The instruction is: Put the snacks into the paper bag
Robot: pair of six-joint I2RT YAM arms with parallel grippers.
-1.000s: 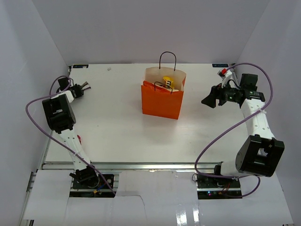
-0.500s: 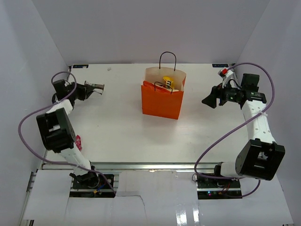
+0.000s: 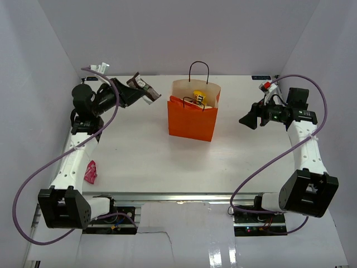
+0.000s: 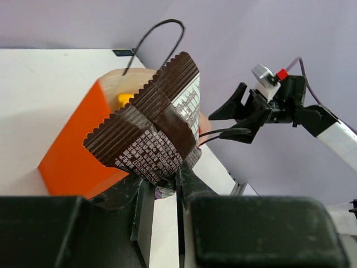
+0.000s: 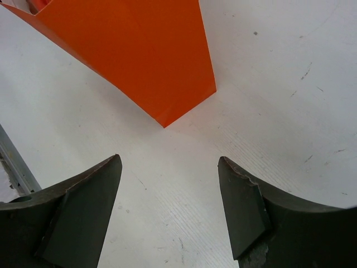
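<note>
The orange paper bag [image 3: 189, 121] stands upright at the table's middle back, with its black handles up. A packet showing yellow [image 3: 199, 96] lies inside its mouth. My left gripper [image 3: 134, 94] is raised just left of the bag's top and is shut on a dark brown snack wrapper [image 3: 140, 87]. In the left wrist view the wrapper [image 4: 153, 131] sticks up from my gripper [image 4: 167, 187] in front of the bag [image 4: 64, 151]. My right gripper [image 3: 249, 118] hangs open and empty to the right of the bag, which shows in its wrist view [image 5: 139, 50] beyond the gripper [image 5: 169, 162].
A small pink-red packet [image 3: 90, 171] lies on the table at the front left, beside the left arm. White walls close in the table at the left, back and right. A metal rail [image 3: 178, 196] runs along the near edge.
My left arm has swung from the far left toward the bag and risen, carrying the brown wrapper. The right arm has stayed still.
</note>
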